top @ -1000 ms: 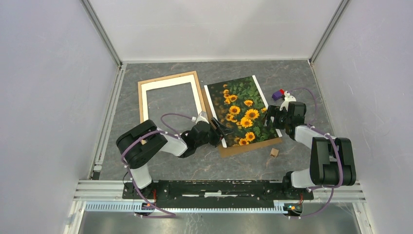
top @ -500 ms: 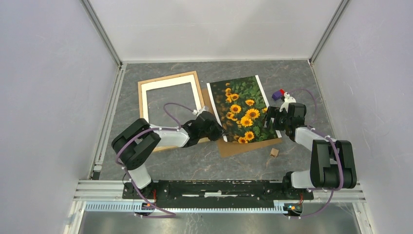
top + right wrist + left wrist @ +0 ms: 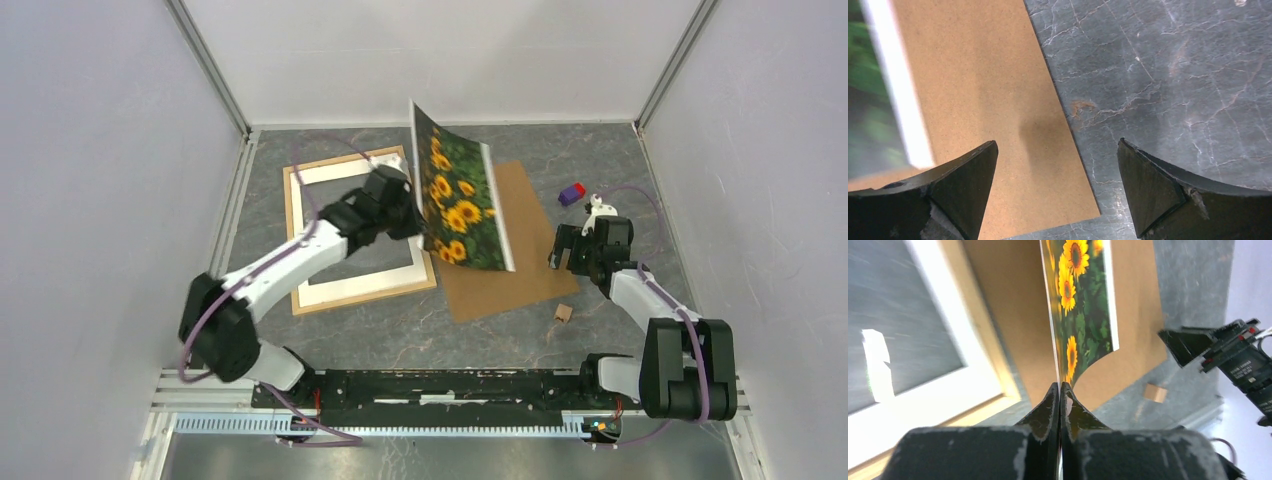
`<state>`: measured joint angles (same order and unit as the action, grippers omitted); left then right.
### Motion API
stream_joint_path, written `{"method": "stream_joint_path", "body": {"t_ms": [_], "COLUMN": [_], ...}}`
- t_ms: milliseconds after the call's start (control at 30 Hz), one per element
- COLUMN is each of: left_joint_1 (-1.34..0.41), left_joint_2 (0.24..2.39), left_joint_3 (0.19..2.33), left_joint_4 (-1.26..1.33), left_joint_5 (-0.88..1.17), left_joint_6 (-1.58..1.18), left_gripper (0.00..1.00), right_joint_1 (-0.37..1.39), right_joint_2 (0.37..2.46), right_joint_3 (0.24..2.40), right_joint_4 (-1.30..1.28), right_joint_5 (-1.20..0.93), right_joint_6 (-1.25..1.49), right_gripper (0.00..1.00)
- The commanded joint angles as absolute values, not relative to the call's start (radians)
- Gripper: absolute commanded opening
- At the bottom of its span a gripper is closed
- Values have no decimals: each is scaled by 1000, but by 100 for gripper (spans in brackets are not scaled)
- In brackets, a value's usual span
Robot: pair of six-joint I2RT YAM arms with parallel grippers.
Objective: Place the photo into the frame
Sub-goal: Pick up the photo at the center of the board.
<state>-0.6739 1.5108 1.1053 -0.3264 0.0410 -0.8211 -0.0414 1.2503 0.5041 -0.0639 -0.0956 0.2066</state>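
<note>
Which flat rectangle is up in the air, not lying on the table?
The sunflower photo: the left gripper pinches its edge and holds it up. The wooden frame and brown board lie flat on the table.

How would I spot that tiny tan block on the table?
Find the big brown board lying right of the wooden frame. Just off its near right corner sits the tan cube, plain and pale, unlike the purple-and-red piece farther back.
</note>
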Motion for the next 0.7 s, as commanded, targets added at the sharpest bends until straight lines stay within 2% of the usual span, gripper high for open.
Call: {"method": "stream_joint_path", "body": {"t_ms": [0, 167, 267, 367, 500, 667], "left_joint_1": [-588, -541, -538, -539, -541, -636], "left_joint_2": [1295, 1124, 1039, 1035, 1157, 1307], "left_joint_3": [1311, 1472, 1531, 1607, 1690, 1565], "left_joint_4": [-802, -1082, -1152, -1237, -1417, -1453], "left_joint_5": [-293, -853, -1031, -1120, -1158, -1087], "left_joint_6": [-440, -295, -243, -216, -310, -421], "left_gripper": [2, 2, 2, 2, 2, 2], "right_joint_1": [-41, -27, -13, -5, 22, 25], "right_joint_2": [1210, 1216, 1221, 1231, 1243, 1237], "right_joint_3": [499, 488, 482, 479, 476, 469], "right_joint_4": [-67, -39, -15, -7, 16, 23], "right_joint_5": [-70, -159, -206, -241, -277, -280], "right_joint_6": [202, 215, 225, 232, 238, 239], "right_gripper": [95, 94, 94, 94, 94, 94]}}
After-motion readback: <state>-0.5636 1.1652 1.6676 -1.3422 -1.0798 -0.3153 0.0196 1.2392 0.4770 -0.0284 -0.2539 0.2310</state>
